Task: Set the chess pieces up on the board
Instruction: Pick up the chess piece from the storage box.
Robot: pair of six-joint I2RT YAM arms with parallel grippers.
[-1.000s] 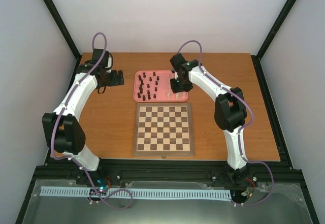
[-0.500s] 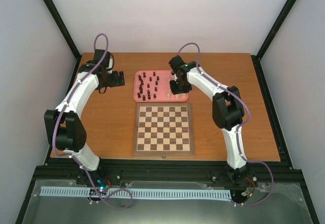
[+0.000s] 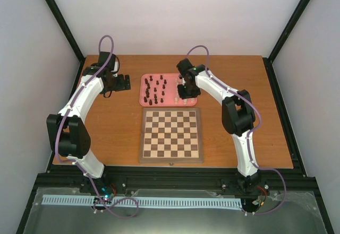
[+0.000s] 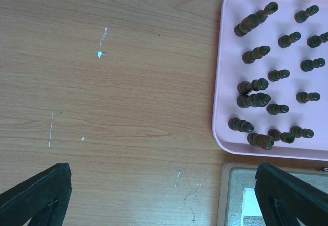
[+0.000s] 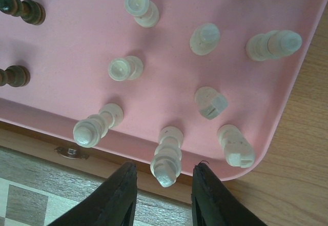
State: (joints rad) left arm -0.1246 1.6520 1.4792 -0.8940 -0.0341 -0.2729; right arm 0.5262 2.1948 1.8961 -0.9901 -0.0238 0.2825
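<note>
The board lies bare in the middle of the table. Behind it, dark brown chess pieces stand in the left half of a pink tray and cream chess pieces in the right half. My right gripper is low over the tray's near right corner. It is open, and its fingers straddle a tall cream piece with a gap on each side. My left gripper is open wide over bare wood, left of the tray.
Other cream pieces stand close around the straddled one, and one is just to its left. The board's border lies under the right fingers, and its brass clasp lies to their left. A board corner shows beside the left gripper's right finger.
My right gripper has moved down slightly over the tray's cream pieces. The left arm's elbow has moved a little, while its gripper stays left of the tray.
</note>
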